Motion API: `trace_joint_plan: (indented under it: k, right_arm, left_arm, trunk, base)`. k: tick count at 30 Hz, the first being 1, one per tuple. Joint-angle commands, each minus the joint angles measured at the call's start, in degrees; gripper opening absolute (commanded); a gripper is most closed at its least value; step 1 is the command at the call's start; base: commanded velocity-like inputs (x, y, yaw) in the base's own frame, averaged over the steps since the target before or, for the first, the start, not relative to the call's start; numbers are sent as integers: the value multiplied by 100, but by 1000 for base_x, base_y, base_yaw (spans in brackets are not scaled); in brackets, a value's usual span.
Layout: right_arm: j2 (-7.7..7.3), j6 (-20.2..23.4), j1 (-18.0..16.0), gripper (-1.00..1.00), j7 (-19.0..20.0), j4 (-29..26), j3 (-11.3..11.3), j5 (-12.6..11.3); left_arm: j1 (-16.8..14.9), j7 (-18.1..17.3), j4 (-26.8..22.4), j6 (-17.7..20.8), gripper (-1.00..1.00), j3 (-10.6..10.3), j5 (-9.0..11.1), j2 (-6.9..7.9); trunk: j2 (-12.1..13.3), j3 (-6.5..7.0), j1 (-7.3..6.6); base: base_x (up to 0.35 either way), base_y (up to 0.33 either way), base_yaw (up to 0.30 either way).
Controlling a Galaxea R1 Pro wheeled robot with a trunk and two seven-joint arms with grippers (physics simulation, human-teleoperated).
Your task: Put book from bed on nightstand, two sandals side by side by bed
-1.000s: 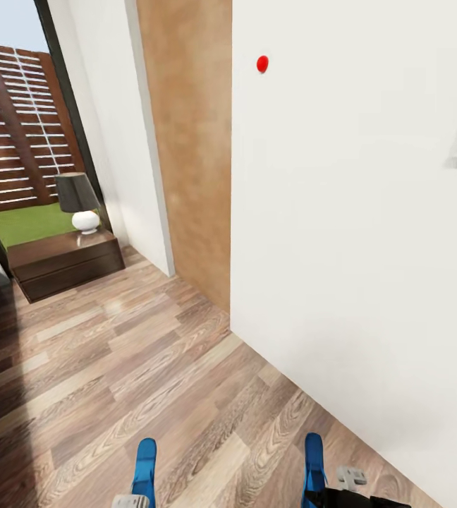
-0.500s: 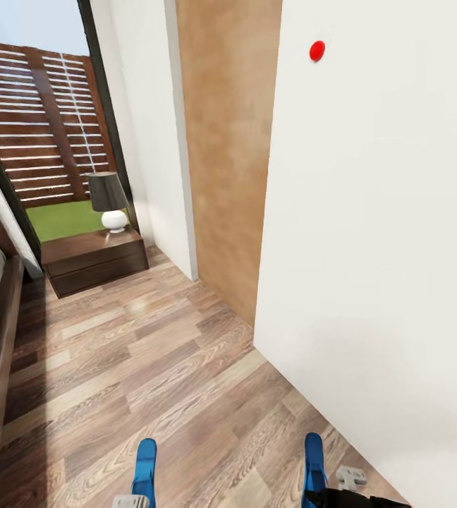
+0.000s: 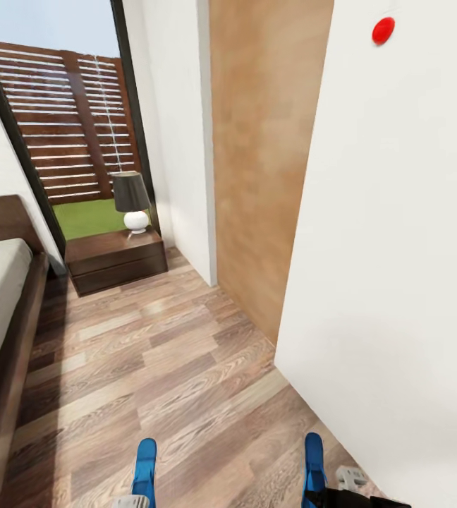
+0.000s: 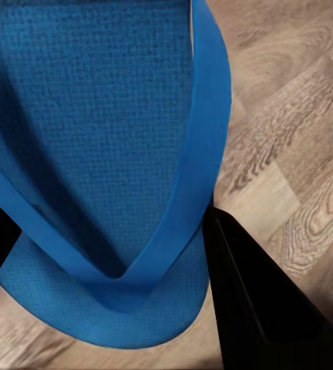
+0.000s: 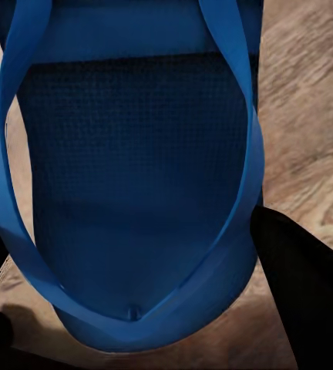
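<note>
The left pincer [image 4: 112, 266] is clamped on one blue sandal [image 4: 97, 154]; its dark fingers [image 4: 251, 308] flank the toe end, and the near finger is cut off at the frame edge. In the head view only the sandal's tip pokes up from the bottom edge, above a sliver of grey hardware. The right pincer [image 5: 136, 308] grips the other sandal [image 5: 136, 169] the same way, its black fingers [image 5: 305, 293] partly out of frame; the head view shows just that sandal's narrow blue end [image 3: 314, 462] and the arm's cropped top.

Beyond them runs the wood-plank floor [image 3: 158, 367]. The bed [image 3: 3, 331] sits at the left, mostly cut off. The nightstand [image 3: 116, 259] stands against the far window, carrying a lamp [image 3: 132, 201] with a dark shade. A white wall [image 3: 398, 282] with a red dot [image 3: 382, 30] blocks the right side.
</note>
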Motion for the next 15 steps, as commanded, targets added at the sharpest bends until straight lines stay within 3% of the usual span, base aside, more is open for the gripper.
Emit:
trace_joint_plan:
  k: [1, 15]
  right_arm:
    - [-5, -6, -7, -100, 18, 15, -53, 28]
    - [-5, -6, -7, -100, 18, 15, -53, 28]
  left_arm:
    - [-6, -31, 8, -19, -100, 30, -18, -1]
    - [-6, -31, 9, -19, -100, 30, -19, -1]
  trunk:
    - [-2, -5, 2]
    - [-2, -5, 2]
  base:
    - [306, 0, 288]
    - [305, 0, 288]
